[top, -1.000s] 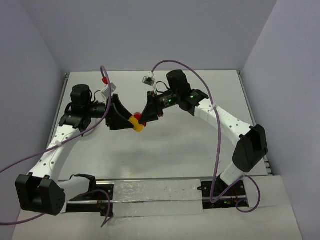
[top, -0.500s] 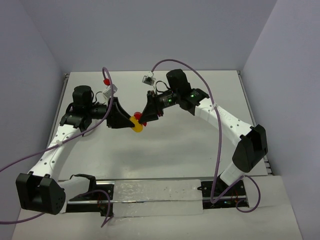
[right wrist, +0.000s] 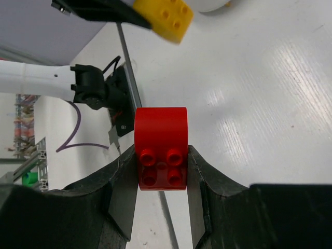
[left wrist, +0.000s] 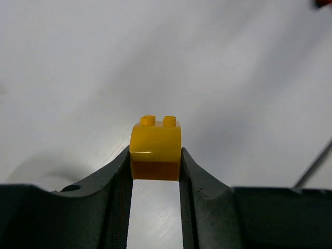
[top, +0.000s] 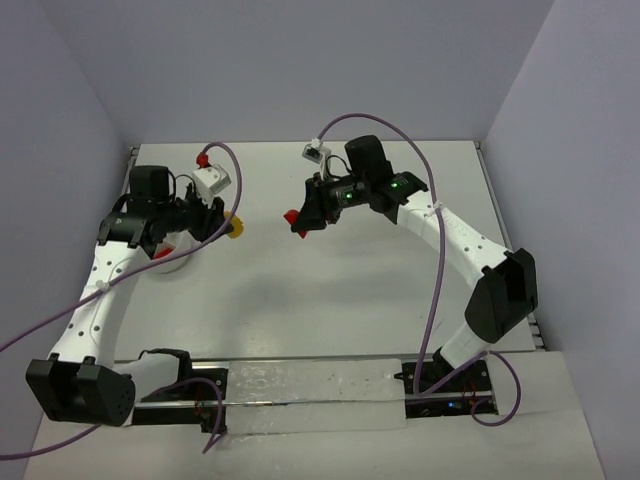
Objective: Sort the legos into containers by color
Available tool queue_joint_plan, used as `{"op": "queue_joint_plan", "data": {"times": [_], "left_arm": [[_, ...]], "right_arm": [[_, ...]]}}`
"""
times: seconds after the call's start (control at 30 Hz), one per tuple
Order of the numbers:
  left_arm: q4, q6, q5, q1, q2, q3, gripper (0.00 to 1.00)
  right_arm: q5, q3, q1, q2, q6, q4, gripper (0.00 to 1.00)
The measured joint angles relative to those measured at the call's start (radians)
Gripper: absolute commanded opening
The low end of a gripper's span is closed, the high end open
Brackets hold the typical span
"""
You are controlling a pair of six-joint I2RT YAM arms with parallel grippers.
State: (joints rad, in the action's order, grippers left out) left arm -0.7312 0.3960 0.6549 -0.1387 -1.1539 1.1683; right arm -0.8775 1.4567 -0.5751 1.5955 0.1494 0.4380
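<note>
My left gripper [top: 228, 226] is shut on a yellow brick [top: 234, 228], held studs-out between the fingertips in the left wrist view [left wrist: 155, 148]. My right gripper [top: 297, 220] is shut on a red brick [top: 291, 217], which fills the jaws in the right wrist view [right wrist: 161, 148]. The two bricks are apart, with a gap of table between them. The yellow brick also shows at the top of the right wrist view [right wrist: 165, 15]. The white tub [top: 182, 260] sits under my left arm, mostly hidden, with something red inside it. Other bricks are out of view.
The white table [top: 330, 290] is walled by grey panels at the back and both sides. Purple cables loop over both arms. A metal rail [top: 310, 385] runs along the near edge between the arm bases.
The red and yellow bricks were joined between the two grippers. Now they are separate: my left gripper has swung left with the yellow one, my right gripper has drawn back with the red one.
</note>
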Motion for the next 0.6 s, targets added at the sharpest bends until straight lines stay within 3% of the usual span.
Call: {"op": "queue_joint_plan", "data": {"times": [0.3, 0.6], "left_arm": [[-0.015, 0.041, -0.464, 0.059, -0.119, 0.031, 0.00], [0.081, -0.096, -0.653, 0.066, -0.148, 0.026, 0.00]], "right_arm": [[0.060, 0.000, 0.000, 0.003, -0.010, 0.015, 0.00], [0.076, 0.000, 0.000, 0.015, -0.013, 0.025, 0.00]]}}
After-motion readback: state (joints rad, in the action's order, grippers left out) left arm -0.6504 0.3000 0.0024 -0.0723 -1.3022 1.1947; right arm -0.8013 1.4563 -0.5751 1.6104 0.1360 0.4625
